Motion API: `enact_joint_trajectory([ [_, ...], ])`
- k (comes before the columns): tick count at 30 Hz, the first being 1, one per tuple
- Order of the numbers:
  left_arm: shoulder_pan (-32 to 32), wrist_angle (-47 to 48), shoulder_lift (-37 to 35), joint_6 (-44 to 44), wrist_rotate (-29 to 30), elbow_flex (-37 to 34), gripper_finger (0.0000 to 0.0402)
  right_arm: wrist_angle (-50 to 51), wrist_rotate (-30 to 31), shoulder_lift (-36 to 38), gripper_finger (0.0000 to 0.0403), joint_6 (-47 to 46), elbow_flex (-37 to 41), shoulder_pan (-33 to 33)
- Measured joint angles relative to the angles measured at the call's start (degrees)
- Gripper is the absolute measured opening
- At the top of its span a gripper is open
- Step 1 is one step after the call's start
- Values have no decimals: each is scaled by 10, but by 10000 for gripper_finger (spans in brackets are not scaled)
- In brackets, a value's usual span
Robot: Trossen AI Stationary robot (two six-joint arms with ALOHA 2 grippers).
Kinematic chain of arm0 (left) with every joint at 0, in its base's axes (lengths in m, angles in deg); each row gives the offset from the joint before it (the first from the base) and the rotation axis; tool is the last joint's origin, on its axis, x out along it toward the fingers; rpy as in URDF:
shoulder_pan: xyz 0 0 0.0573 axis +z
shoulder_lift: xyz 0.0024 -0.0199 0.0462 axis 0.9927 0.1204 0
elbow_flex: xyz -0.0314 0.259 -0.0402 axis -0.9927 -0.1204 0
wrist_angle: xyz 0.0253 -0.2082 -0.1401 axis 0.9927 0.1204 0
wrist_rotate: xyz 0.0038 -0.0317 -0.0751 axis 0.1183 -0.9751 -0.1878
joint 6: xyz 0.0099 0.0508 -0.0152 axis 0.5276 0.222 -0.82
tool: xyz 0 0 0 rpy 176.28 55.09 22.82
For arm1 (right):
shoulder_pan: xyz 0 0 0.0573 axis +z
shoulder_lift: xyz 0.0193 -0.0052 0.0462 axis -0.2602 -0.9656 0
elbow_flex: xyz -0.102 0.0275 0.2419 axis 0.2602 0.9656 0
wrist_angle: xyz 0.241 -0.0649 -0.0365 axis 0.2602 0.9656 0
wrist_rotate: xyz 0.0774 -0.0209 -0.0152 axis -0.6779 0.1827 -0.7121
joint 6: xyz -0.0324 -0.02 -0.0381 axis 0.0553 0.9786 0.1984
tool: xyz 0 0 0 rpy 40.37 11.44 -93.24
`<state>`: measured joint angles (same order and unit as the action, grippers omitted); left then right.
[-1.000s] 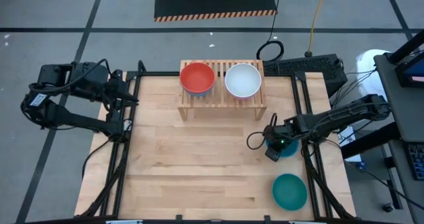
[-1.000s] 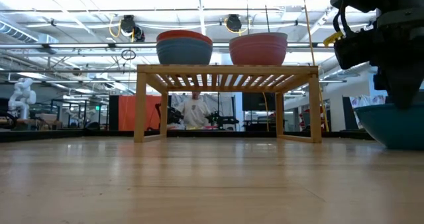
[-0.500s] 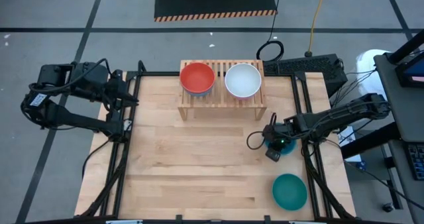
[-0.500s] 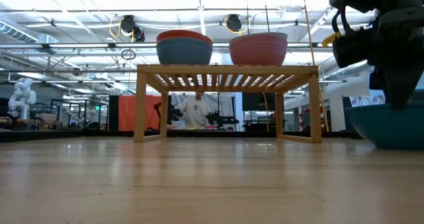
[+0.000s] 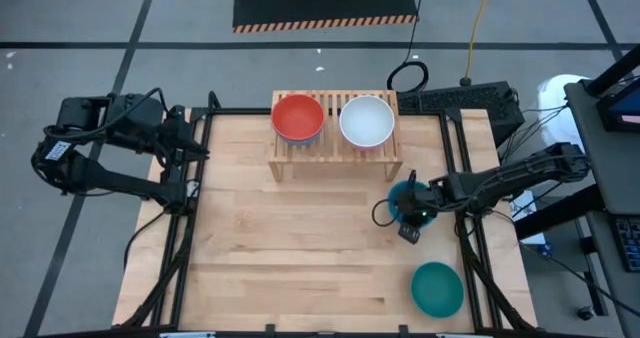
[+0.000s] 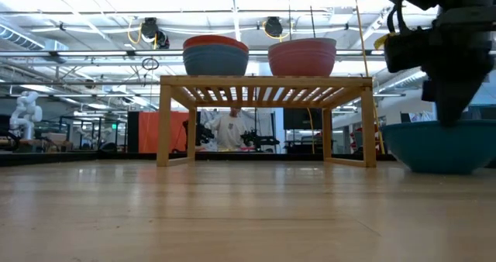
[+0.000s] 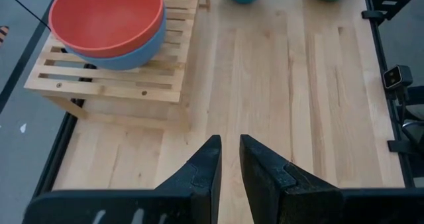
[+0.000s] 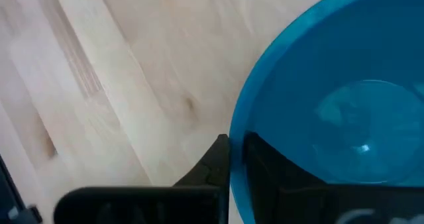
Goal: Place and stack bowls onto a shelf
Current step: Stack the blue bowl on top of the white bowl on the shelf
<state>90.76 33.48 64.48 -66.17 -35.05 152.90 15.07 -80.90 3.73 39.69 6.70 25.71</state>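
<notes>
My right gripper (image 5: pixel 409 216) is shut on a blue bowl (image 5: pixel 401 199) at the table's right, just near of the shelf's right end. In the low view the bowl (image 6: pixel 438 146) sits below the gripper (image 6: pixel 450 113). The light-wood shelf (image 5: pixel 335 150) carries two stacks: a red bowl (image 5: pixel 298 116) nested in a blue one (image 6: pixel 215 60), and a white bowl (image 5: pixel 366 120) nested in a pink one (image 6: pixel 302 59). A teal bowl (image 5: pixel 437 288) rests on its base near the table's right near corner. My left gripper (image 7: pixel 229 144) waits, slightly open, at the table's left edge. My right gripper pinches the blue bowl's rim (image 8: pixel 233 141), with one finger (image 8: pixel 268 168) inside the bowl and one finger (image 8: pixel 215 161) outside its wall. The fingers point down from above. The bowl stays upright and level; whether its base (image 6: pixel 440 169) is clear of the table I cannot tell.
Bare wooden tabletop (image 5: pixel 290 248) spreads across the middle and left of the table. Dark frame rails (image 5: pixel 180 248) run along both side edges. Cables and a power strip (image 5: pixel 460 98) lie beyond the far right corner. A person (image 6: pixel 229 130) shows in the room behind the shelf.
My right gripper has moved toward the table's left and far edge, closer to the shelf's right end, taking the blue bowl with it. The bowl has stayed upright and has travelled low over or along the table.
</notes>
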Motion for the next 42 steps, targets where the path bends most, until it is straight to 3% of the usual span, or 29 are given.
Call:
enact_joint_trajectory([
  [8, 0, 0, 0, 0, 0, 0, 63, -71, -3, 3, 11, 2, 0, 0],
  [17, 0, 0, 0, 1, 0, 0, 63, -72, -17, 3, 10, 14, -11, 0],
  [30, 0, 0, 0, 1, 0, 0, 63, -12, 48, 3, 5, 69, -138, 2],
  [42, 0, 0, 0, 1, 0, 0, 63, 53, 76, 3, 5, 62, -248, 53],
])
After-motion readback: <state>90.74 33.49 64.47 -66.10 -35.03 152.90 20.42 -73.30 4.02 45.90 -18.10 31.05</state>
